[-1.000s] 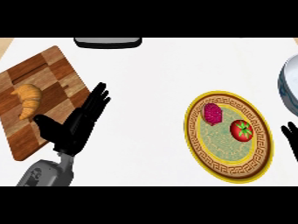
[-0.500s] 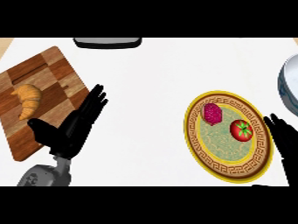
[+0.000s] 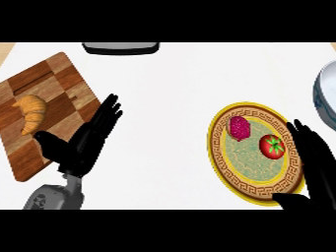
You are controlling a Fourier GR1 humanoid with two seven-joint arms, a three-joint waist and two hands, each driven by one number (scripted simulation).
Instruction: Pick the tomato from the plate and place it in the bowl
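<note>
A red tomato [image 3: 272, 146] with a green stem lies on the right side of a round plate [image 3: 233, 170] with a gold patterned rim. A dark pink fruit [image 3: 239, 127] lies on the same plate, further back. The white bowl [image 3: 334, 101] shows at the right edge, cut off by the picture. My right hand [image 3: 321, 166] is open with straight fingers, just right of the tomato and over the plate's right rim, not touching the tomato. My left hand [image 3: 83, 140] rests open at the left, beside the cutting board.
A checkered wooden cutting board [image 3: 50, 83] at the left carries a croissant [image 3: 30, 112]. A dark grey object [image 3: 121, 47] sits at the counter's back edge. White counter lies between the board and the plate.
My right hand has come in from the lower right edge, moving left and forward over the plate's right rim toward the tomato. The left hand has barely shifted.
</note>
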